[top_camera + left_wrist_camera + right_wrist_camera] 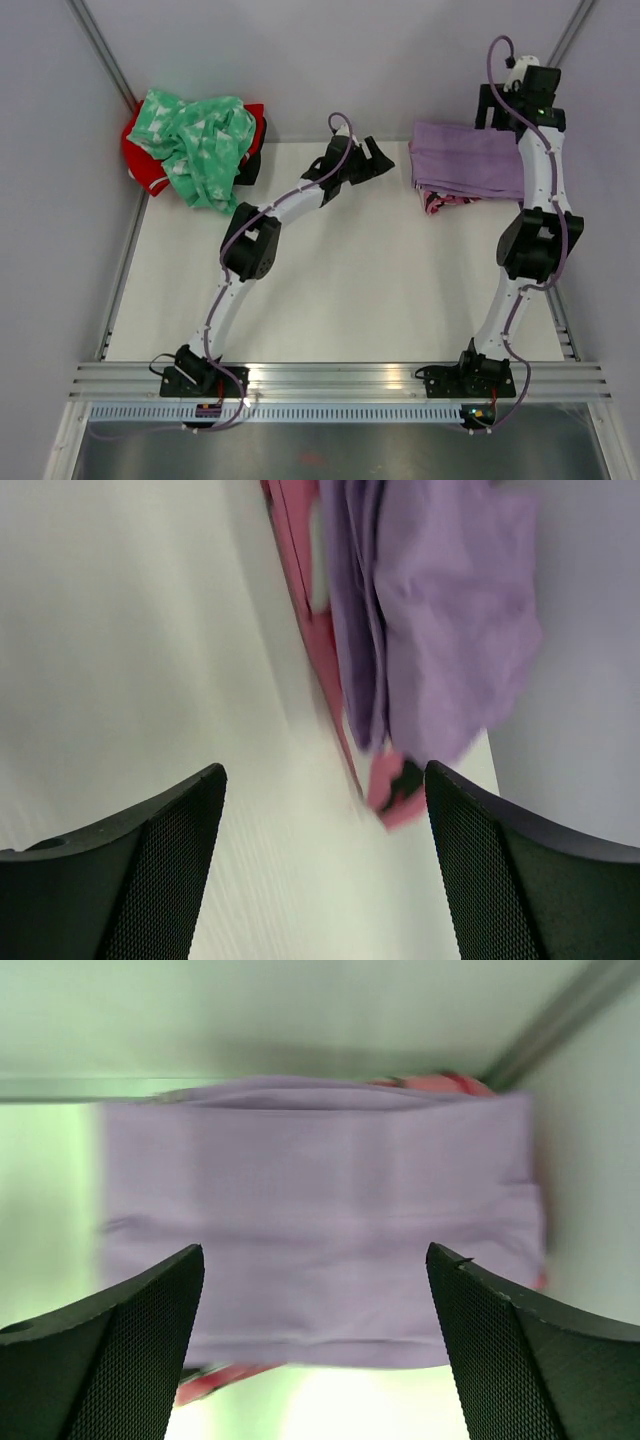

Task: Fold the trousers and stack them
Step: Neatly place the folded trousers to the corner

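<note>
Top, left-wrist and right-wrist views, read left to right. At the far left corner of the table (330,300), a crumpled mint-green garment (200,140) was seen heaped over a red garment (143,168), neither of them folded. The left gripper (322,770) was held over the middle of the far edge, just beside the stack and apart from it; its jaws were spread wide and nothing was held between them. At the far right, the trousers (468,160) were found folded into a flat lilac rectangle and laid on top of a pink-black camouflage garment (440,203), whose edge was left showing along the near side. The right gripper (315,1260) was poised above the far right end of the trousers, jaws likewise fully apart and clamped on nothing; whether a fingertip touched the cloth could not be told.

The step in hand was judged to be the release of the folded trousers onto the stack, with this garment taken as done. For the next move, both arms would need to be drawn clear without the top layer being dragged, after which the unfolded heap at the left could be addressed.
</note>
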